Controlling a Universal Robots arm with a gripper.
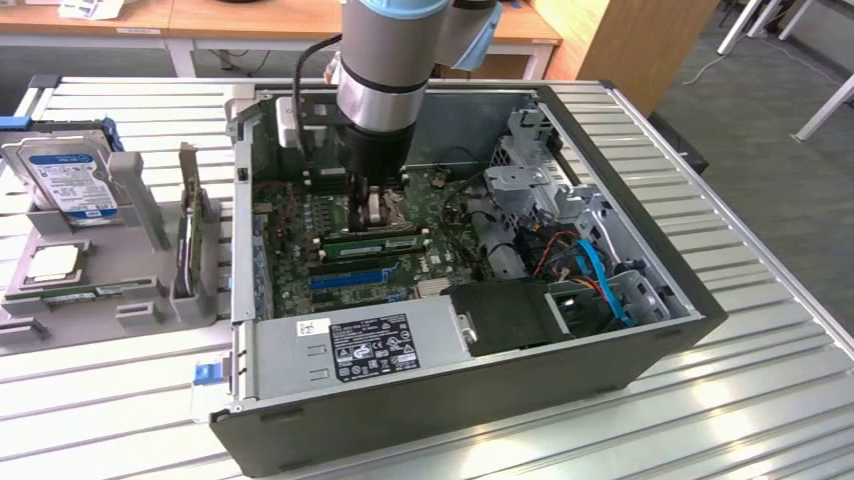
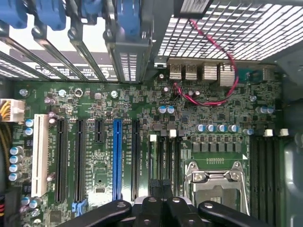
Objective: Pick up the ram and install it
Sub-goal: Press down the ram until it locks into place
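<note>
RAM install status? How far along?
Looks done: a ram stick lies along the memory slots beside the CPU socket. In hand: gripper shut, low over those slots, nothing visibly held. Left: seating can't be confirmed; a second green stick lies in the tray outside.

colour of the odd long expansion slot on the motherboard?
Blue long expansion slot, between black ones; clearest in the wrist view.

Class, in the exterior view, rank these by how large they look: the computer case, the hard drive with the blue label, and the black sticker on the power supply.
1. Computer case, by far the largest.
2. Hard drive.
3. Black sticker.
The last two look close in size, and the sticker lies nearer the camera, so their order is unsure.
</note>
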